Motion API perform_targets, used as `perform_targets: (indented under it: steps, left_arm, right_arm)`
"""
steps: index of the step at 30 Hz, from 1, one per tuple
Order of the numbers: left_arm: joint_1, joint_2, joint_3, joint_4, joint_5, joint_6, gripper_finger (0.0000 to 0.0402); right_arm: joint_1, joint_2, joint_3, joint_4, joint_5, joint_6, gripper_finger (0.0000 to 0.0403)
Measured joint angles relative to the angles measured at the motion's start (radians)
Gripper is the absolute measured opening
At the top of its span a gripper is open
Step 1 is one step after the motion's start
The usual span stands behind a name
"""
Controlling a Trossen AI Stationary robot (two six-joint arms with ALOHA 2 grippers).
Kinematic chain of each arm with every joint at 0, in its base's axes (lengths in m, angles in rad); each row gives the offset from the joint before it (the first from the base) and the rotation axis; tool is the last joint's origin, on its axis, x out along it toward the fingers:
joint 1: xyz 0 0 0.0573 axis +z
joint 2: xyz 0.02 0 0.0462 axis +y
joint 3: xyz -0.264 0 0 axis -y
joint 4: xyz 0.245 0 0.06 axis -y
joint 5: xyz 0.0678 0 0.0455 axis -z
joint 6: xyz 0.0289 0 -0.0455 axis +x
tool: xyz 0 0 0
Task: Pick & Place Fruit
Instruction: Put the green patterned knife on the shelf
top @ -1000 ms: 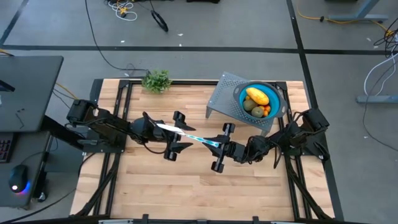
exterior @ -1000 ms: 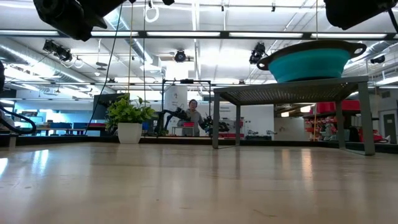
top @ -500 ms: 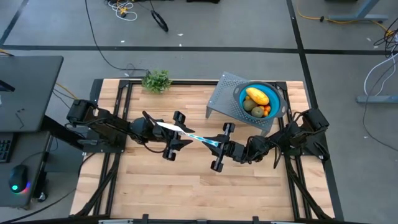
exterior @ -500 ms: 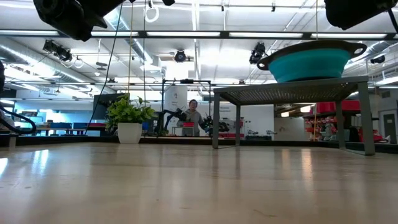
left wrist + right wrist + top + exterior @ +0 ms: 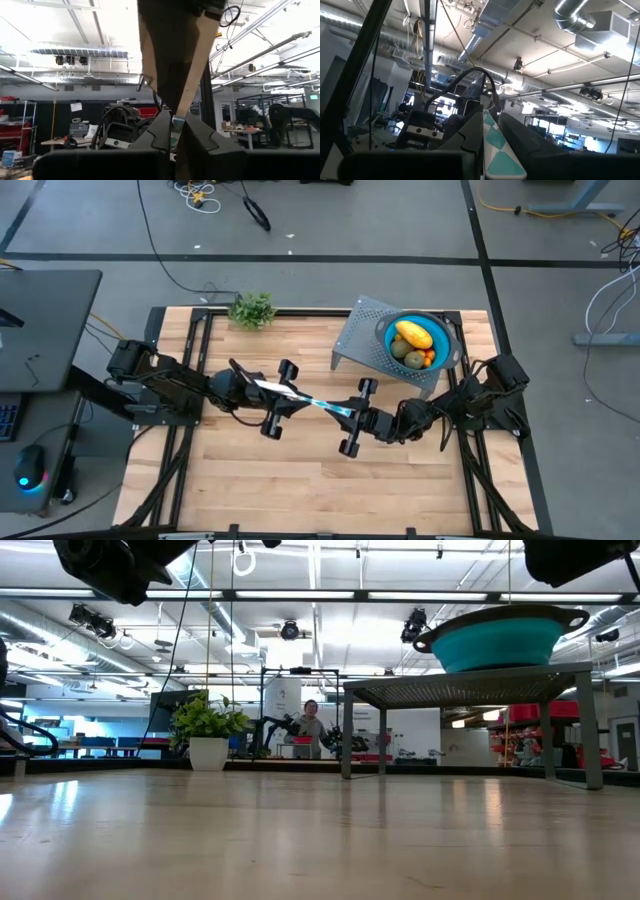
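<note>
Closing in since a second ago, the left hand (image 5: pixel 283 393) now pinches the white blade of the knife (image 5: pixel 312 402), while the right hand (image 5: pixel 350 413) is clamped on its blue handle, both above mid-table (image 5: pixel 250 470). Fruit (image 5: pixel 414 335) sits in the teal bowl (image 5: pixel 388 332) on the grey stand (image 5: pixel 358 330), well beyond the right hand.

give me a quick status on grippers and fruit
Left gripper shut on knife blade, right gripper shut on its handle, mid-table. Fruit sits in teal bowl on rack. Nothing in the way.
</note>
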Motion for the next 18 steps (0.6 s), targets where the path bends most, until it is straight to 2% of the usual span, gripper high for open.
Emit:
perform_targets:
  steps: [10,18]
  left_arm:
    - [0.0,-0.001,-0.001,0.005,-0.01,-0.004,0.003]
    - [0.001,0.0,-0.002,0.003,-0.017,0.003,0.0029]
  right_arm:
    - [-0.012,-0.002,0.0,-0.033,0.002,-0.011,0.0062]
    - [-0.012,-0.003,0.001,-0.148,0.059,0.003,0.0066]
